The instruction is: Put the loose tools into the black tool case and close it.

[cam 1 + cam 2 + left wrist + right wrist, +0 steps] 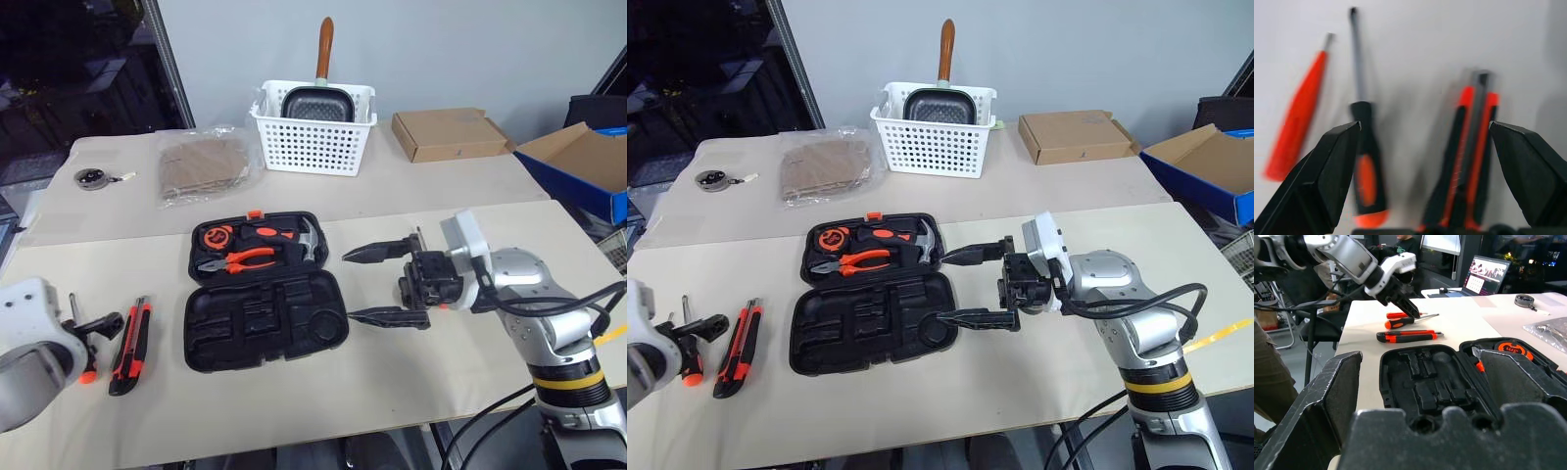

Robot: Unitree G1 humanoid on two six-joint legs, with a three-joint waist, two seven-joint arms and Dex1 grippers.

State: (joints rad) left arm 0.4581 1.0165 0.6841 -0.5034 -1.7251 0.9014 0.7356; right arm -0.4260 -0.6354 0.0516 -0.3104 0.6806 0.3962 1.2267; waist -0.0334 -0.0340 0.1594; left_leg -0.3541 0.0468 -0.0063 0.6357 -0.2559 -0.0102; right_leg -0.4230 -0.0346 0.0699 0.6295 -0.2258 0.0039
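Tools both stand spread: right tool [376, 285] points level beside the open black tool case [265, 318]; left tool [1425, 161] tilts down above a black-and-orange screwdriver [1365, 161] and utility knife [1465, 156].

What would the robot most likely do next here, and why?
Probably lower the open left hand onto the utility knife or the screwdriver and close. Both lie loose on the table between its fingers, and the black tool case stands open with empty slots.

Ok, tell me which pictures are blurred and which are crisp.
Left wrist view: smeared, the utility knife, the black-and-orange screwdriver and the red screwdriver all soft-edged. Right wrist view: the tool case is sharp, the near fingers softer. Both eye views: crisp, evenly lit.
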